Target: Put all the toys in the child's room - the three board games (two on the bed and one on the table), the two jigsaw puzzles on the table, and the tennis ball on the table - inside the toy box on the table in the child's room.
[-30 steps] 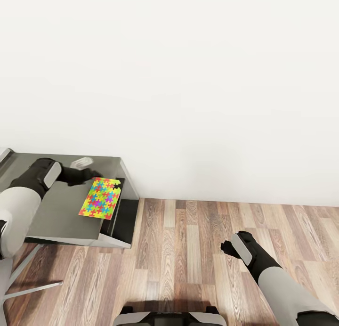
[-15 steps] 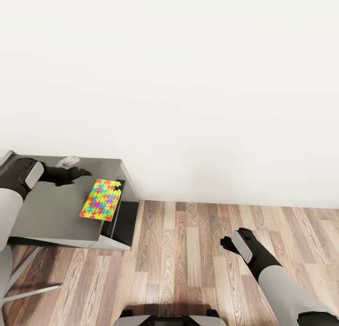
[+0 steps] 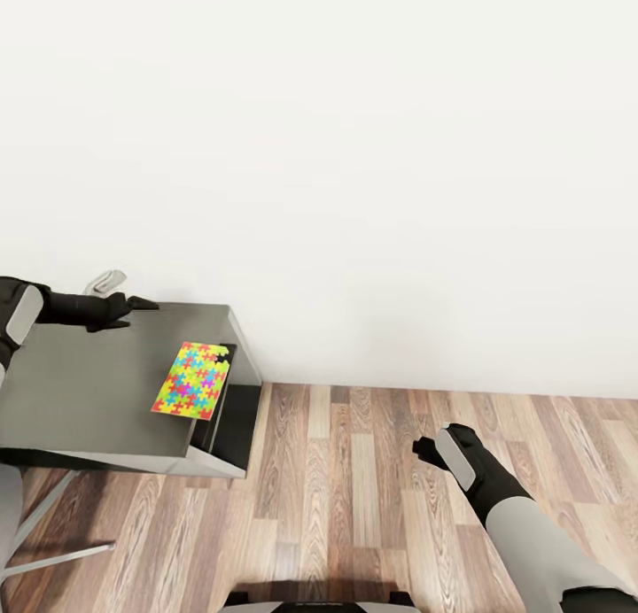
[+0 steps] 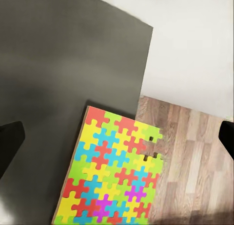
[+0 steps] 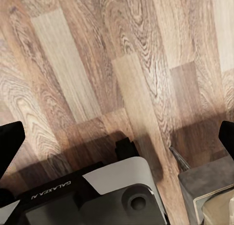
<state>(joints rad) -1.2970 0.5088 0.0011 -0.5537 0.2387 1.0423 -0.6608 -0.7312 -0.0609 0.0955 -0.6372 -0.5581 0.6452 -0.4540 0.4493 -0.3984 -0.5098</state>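
Multicoloured jigsaw puzzle (image 3: pixel 190 379) — dark grey top (image 3: pixel 80 391), left gripper (image 3: pixel 142 305) apart

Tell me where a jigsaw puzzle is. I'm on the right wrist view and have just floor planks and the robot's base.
Observer: One jigsaw puzzle lies flat on a dark grey top, at its edge, ahead on the robot's left.
Operator: Report the left gripper.
Observer: The left gripper is open and empty above the far side of that top, apart from the puzzle.
Operator: Check the puzzle's edge.
Observer: The left wrist view shows a notch in one long edge, as if a piece is missing.
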